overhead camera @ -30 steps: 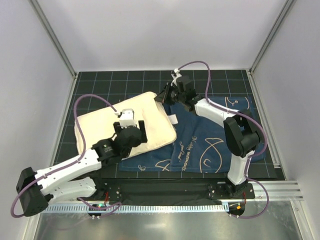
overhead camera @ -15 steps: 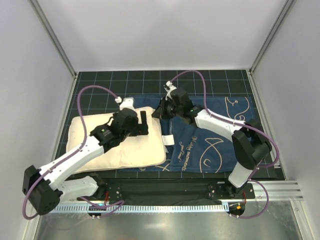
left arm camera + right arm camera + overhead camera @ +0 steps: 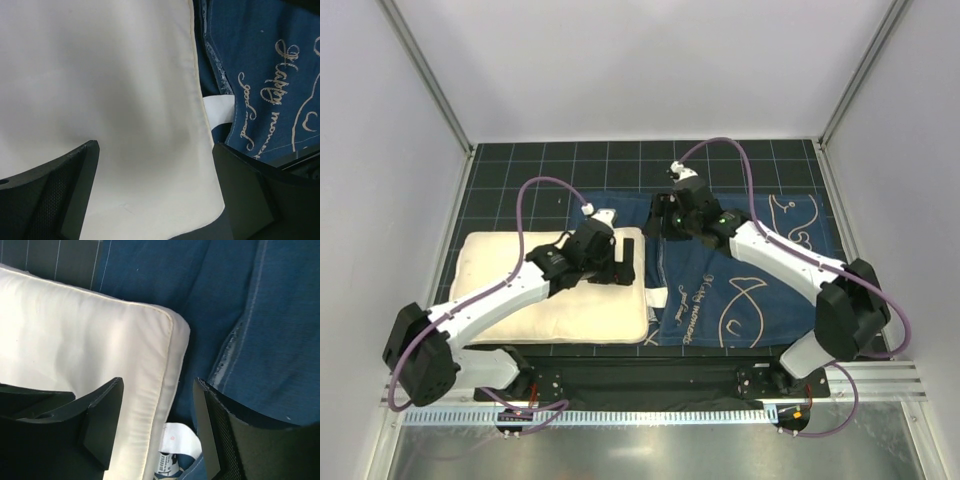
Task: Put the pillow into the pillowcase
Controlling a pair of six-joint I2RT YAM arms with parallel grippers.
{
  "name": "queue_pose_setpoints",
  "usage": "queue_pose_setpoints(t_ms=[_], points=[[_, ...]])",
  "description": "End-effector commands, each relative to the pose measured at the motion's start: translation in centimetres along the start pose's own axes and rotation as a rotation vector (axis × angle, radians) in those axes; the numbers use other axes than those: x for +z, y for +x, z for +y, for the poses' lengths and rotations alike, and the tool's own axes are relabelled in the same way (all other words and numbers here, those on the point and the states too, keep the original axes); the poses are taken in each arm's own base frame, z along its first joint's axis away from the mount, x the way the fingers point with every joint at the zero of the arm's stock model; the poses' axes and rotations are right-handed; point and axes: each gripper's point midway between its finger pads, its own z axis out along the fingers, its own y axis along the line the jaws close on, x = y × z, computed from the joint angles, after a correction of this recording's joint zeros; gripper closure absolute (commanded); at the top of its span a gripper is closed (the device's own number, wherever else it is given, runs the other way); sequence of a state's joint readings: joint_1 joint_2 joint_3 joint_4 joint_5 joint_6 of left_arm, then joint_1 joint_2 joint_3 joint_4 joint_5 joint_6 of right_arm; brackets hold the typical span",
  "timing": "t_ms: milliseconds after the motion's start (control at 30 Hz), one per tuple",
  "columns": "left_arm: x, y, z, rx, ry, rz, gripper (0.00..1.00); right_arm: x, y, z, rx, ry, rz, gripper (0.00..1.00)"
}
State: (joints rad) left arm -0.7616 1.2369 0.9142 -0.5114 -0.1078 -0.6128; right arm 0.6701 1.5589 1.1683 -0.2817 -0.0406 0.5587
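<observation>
The cream-white pillow [image 3: 520, 290] lies flat on the left half of the mat. Its right edge meets the navy-blue pillowcase [image 3: 750, 280], which is spread out on the right. My left gripper [image 3: 625, 262] hangs open over that right edge. In the left wrist view the pillow [image 3: 110, 100] fills the space between the fingers [image 3: 245, 195], with its tag [image 3: 220, 110] and the pillowcase [image 3: 260, 75] beyond. My right gripper [image 3: 658, 220] is open above the pillow's far right corner [image 3: 100, 340]. The tag [image 3: 177, 440] and the pillow's right edge [image 3: 230, 355] lie between its fingers, and it grips nothing.
A black gridded mat [image 3: 520, 170] covers the table, with white walls on three sides. Metal frame posts [image 3: 430, 90] stand at the back corners. A slotted rail [image 3: 650, 415] runs along the near edge by the arm bases. Purple cables loop above both wrists.
The pillow has turned a little and now lies square. My left gripper opened fully and moved to the pillow's right edge. My right gripper has opened and shifted slightly right.
</observation>
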Motion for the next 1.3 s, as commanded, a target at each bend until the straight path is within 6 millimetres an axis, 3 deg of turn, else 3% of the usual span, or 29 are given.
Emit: queue_pose_setpoints(t_ms=[0,167,233,267,300,367,400,500,733,833,1000,1267], points=[[1.1,-0.5,-0.9,0.038,-0.004,0.004,0.0,-1.8,-0.7,-2.3,-0.042,0.116,-0.045,0.37],[3.5,-0.1,-0.1,0.044,-0.088,0.046,0.03,-0.8,1.7,-4.9,-0.063,0.202,0.015,0.4],[4.6,0.3,0.7,0.045,-0.138,0.064,0.11,-0.1,2.6,-5.7,-0.066,0.23,0.038,0.42],[4.9,0.4,0.9,0.046,-0.148,0.066,0.21,0.6,3.7,-6.5,-0.068,0.251,0.068,0.43],[5.2,0.6,1.1,0.053,-0.158,0.073,0.44,0.9,4.2,-6.9,-0.07,0.264,0.08,0.43],[5.5,0.7,1.7,0.062,-0.181,0.065,0.6,2.0,6.0,-7.7,-0.078,0.292,0.124,0.44],[5.5,0.8,2.0,0.063,-0.189,0.059,0.77,2.3,6.2,-8.0,-0.083,0.31,0.125,0.45],[4.5,0.0,2.6,0.061,-0.206,0.021,1.0,2.8,7.6,-8.6,-0.109,0.37,0.149,0.48],[1.8,-2.0,2.6,0.074,-0.209,-0.023,1.0,3.3,8.6,-10.6,-0.143,0.509,0.168,0.51],[0.5,-2.8,2.4,0.071,-0.202,-0.053,1.0,3.7,8.9,-10.6,-0.151,0.524,0.185,0.51],[-1.2,-4.1,2.8,0.093,-0.232,-0.084,1.0,3.3,9.1,-9.3,-0.174,0.511,0.177,0.44],[-0.7,-3.7,2.6,0.095,-0.216,-0.071,1.0,2.2,9.2,-7.0,-0.164,0.443,0.154,0.42]])
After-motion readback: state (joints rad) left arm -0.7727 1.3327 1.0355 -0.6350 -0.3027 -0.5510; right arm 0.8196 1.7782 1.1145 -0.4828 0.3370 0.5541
